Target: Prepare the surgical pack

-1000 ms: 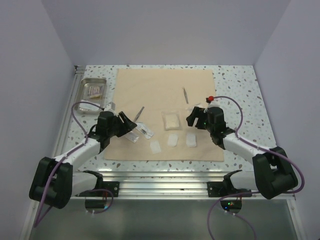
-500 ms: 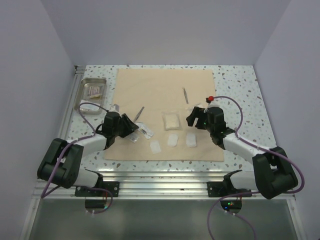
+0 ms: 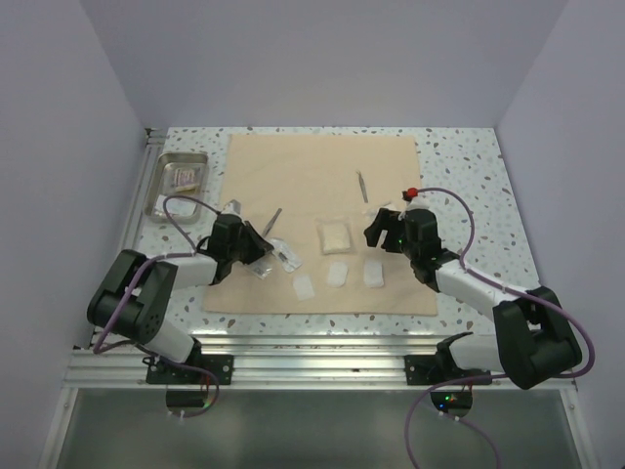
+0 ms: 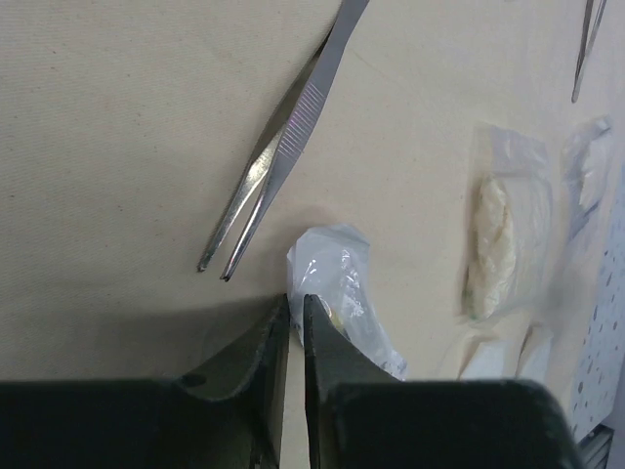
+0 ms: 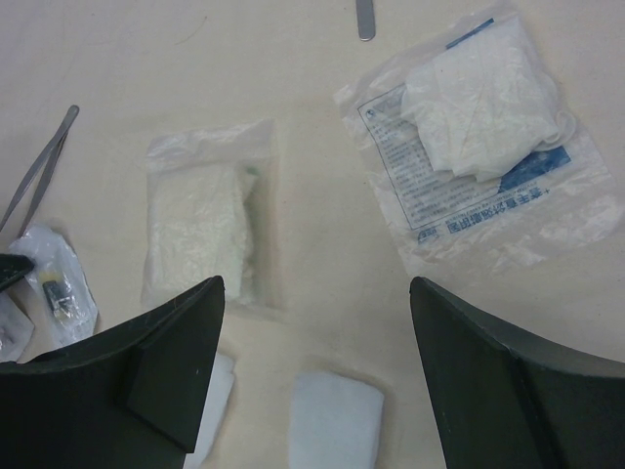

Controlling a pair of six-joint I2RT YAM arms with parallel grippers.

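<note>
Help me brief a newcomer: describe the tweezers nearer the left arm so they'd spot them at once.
Start at the big tan cloth in the table's middle. On its left part, just beyond the left hand, lie steel tweezers beside a small clear packet. Unlike the other tweezers farther right, this pair lies slanted, tips toward the arms.

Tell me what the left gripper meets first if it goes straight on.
Probably the small clear packet, right at the left gripper's tips; the tweezers lie just left of that line.
</note>
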